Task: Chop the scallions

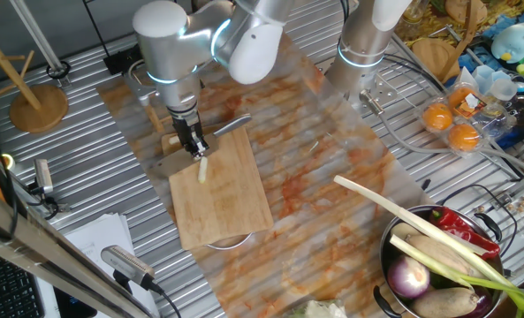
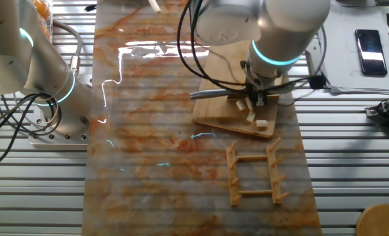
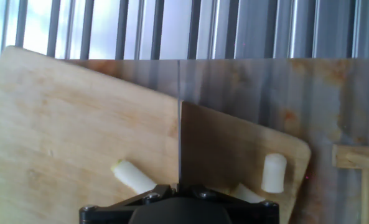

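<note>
The black two-finger gripper [image 1: 193, 144] is closed on a steel knife [image 3: 180, 140], blade edge-on over the pale bamboo cutting board [image 1: 222, 199]. Cream-white cylindrical scallions [image 3: 274, 172] lie in several chunks on the board beneath the blade. These loose round pieces could roll off the board's edge under a downward chop.

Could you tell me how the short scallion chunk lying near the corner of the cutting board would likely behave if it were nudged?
The scallion chunk is a short, round cylinder lying on its side, so it would probably roll. It looks small and likely light. It sits near the cutting board's corner, so it might roll off.
</note>
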You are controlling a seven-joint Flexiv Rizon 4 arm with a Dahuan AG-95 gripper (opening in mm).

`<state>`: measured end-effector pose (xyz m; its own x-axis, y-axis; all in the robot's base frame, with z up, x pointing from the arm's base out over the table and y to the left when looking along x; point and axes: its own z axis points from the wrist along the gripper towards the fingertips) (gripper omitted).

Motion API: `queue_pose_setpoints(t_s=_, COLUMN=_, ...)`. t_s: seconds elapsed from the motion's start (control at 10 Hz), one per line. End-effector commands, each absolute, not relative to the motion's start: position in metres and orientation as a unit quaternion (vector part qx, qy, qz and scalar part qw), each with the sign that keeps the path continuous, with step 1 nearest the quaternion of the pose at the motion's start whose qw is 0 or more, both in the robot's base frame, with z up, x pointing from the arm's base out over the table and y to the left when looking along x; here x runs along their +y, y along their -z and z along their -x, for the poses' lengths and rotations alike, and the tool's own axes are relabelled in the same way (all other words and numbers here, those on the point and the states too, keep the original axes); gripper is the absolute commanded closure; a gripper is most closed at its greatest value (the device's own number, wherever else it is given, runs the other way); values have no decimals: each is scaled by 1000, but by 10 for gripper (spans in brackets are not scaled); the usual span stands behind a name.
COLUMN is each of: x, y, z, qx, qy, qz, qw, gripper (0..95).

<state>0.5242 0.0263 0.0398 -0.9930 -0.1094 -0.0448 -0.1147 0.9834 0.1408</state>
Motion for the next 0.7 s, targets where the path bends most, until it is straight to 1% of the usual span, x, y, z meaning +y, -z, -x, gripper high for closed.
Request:
queue_pose_setpoints(t_s=0.1, x=32, y=-26, z=-533, qx=997, qy=-61, qz=44, qw=16, gripper=950)
queue_pose_setpoints(t_s=0.2, x=33, y=-27, z=-535, qx=998, qy=-44, qz=48, qw=15, gripper=950)
queue_pose_setpoints(t_s=0.3, x=32, y=-31, z=-535, qx=998, qy=-43, qz=50, qw=11, gripper=950)
queue_pose_setpoints(t_s=0.4, x=27, y=-43, z=-535, qx=998, qy=-32, qz=57, qw=-4, gripper=950)
queue_pose_setpoints(t_s=0.7, x=26, y=-61, z=-529, qx=998, qy=-45, qz=48, qw=-8, gripper=950)
